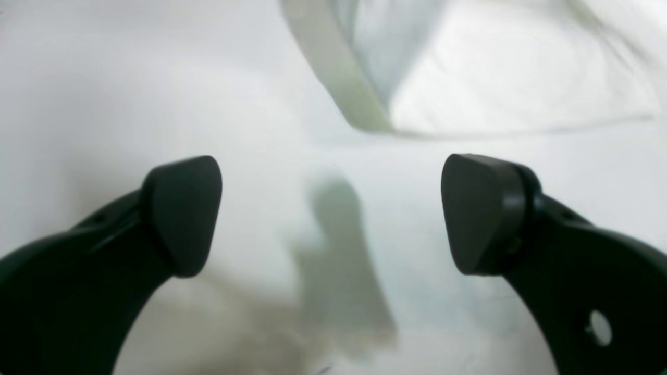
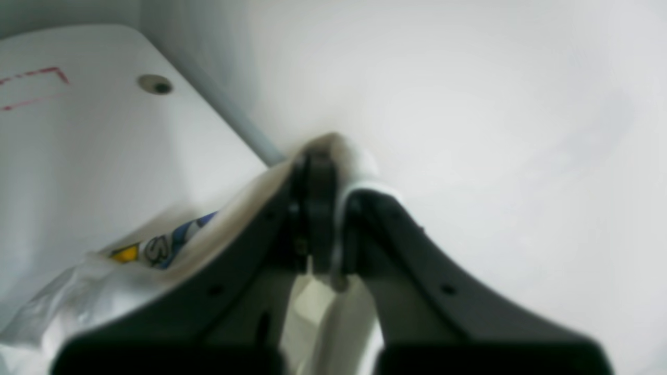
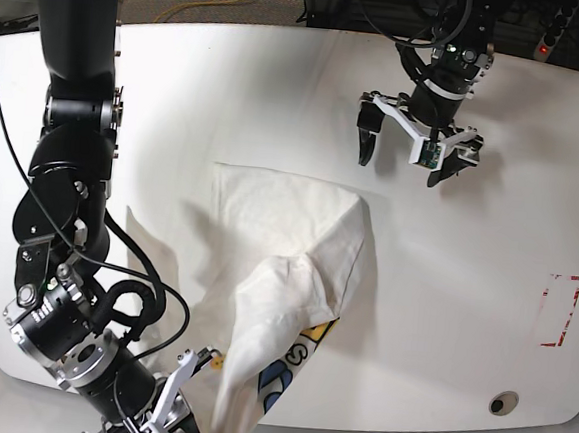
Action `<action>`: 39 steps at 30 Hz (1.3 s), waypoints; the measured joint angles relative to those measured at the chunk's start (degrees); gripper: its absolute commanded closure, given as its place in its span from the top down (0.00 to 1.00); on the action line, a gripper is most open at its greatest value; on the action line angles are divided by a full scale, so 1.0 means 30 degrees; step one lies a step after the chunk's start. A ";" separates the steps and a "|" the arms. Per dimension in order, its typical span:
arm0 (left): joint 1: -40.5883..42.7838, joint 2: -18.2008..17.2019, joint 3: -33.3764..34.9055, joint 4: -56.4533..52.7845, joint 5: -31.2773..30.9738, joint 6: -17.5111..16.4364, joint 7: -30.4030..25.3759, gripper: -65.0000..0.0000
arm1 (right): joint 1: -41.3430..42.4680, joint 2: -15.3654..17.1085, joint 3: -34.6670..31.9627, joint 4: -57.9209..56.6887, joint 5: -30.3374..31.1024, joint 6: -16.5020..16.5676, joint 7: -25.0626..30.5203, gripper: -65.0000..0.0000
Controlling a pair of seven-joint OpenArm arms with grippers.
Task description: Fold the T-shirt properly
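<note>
Because a fold needs one edge carried over the rest, the right pincer [image 2: 322, 208] is pressed together on a bunch of the white T-shirt [image 3: 285, 276], cloth wrapped over both fingertips in the right wrist view.

Item 1. Right pincer: at about 7 o'clock in the base view, near the bench's [image 3: 280, 85] front edge. The pinch lifts that end of the garment off the bench, so cloth rises in a ridge toward the grip and turns its printed face partly outward.

Item 2. T-shirt: centre of the bench, running from 12 o'clock of the right pincer up toward mid-bench. Far portion lies flat, presumably as the base layer for the fold; near portion is raised and rumpled. Print [image 3: 293, 362] in blue and yellow shows at the lower fold.

Item 3. Left pincer [image 3: 412, 151]: at about 1 o'clock, spread wide, holding nothing, hovering apart from the shirt's far edge. Its wrist view shows only white surface and a cloth edge [image 1: 344, 78] ahead. Judged: on its way to grip the shirt's far corner.

Item 4. Red marking [image 3: 561, 310]: at 3 o'clock, well apart.
</note>
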 measured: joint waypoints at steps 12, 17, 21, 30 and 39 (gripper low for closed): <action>-0.4852 0.1894 0.2069 -0.6018 -0.0015 0.1151 -0.1078 1.00 | 0.1166 0.0051 -0.0911 0.0029 0.0189 0.0087 0.0058 0.00; -0.6346 0.2885 0.2790 -0.8109 -0.0015 0.1086 -0.1042 1.00 | 0.1158 0.0117 -0.0882 0.0029 0.0117 0.0073 0.0022 0.00; -0.7315 0.3767 0.2805 -0.9770 0.0058 0.1144 -0.1392 1.00 | 0.1166 0.0109 -0.0882 0.0022 0.0204 0.0087 0.0029 0.00; -0.9114 0.4080 0.2725 -1.1905 0.0000 0.1202 -0.1552 0.10 | 0.1260 0.0743 -0.0860 0.0022 0.0226 0.0138 0.0029 0.00; -0.9755 0.4167 0.2776 -1.1504 -0.0146 0.3599 0.0240 0.02 | 0.1282 0.1545 -0.0372 0.0022 0.0240 0.0153 0.0036 0.00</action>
